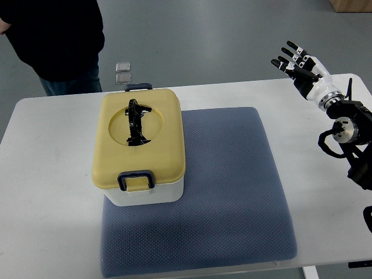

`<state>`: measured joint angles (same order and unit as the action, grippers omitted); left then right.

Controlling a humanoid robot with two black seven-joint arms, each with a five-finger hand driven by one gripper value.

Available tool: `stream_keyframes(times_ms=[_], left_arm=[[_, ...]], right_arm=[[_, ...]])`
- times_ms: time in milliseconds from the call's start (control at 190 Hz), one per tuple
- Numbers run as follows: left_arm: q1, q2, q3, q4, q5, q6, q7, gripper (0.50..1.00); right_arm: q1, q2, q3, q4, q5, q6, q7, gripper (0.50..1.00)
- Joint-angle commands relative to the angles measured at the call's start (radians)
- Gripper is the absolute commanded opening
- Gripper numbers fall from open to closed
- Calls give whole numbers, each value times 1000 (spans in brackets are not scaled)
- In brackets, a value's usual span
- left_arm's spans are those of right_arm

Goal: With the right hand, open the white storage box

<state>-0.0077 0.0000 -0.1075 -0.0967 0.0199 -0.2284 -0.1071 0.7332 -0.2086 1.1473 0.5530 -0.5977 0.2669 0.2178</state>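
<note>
While the lid stays latched, you have nothing to lift yet, so note the layout first. Far left, a person [52,38] in dark clothes stands just beyond the table [46,174], clear of the work; only the torso shows. Beyond the far edge, on the floor, lie two small pale squares [122,72]; you cannot tell what they are.

The box [139,151] sits on the left part of the blue mat [232,186], overhanging the mat's left and far edges a little. The mat likely keeps it from sliding when you pull at it. White body, yellow lid [139,131], dark carry handle [137,122] folded down into the lid's round recess. One dark latch [136,180] faces you at the near end, another [138,87] at the far end. Both look closed, so judge that each must be released before the lid comes away.

No brand, label or writing is legible anywhere, on box, mat or arm.

Far right, your right hand [299,67] hangs above the table's far right corner, fingers [289,57] spread, holding nothing, well apart from the box. It has the whole mat to cross. Left arm does not show.
</note>
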Motion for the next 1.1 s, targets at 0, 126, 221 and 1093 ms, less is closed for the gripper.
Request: stream_keyframes(times_ms=[0, 126, 221, 1093], left_arm=[[0, 0, -3, 0, 0, 0, 0, 1000], [0, 0, -18, -3, -2, 1, 0, 1000], [0, 0, -9, -3, 2, 1, -6, 1000], [2, 0, -8, 6, 2, 1, -3, 1000]], right_arm=[[0, 0, 0, -1, -1, 0, 0, 928], [0, 0, 0, 1, -1, 0, 0, 928], [0, 0, 0, 1, -1, 0, 0, 928], [-11, 17, -17, 1, -1, 26, 0, 928]])
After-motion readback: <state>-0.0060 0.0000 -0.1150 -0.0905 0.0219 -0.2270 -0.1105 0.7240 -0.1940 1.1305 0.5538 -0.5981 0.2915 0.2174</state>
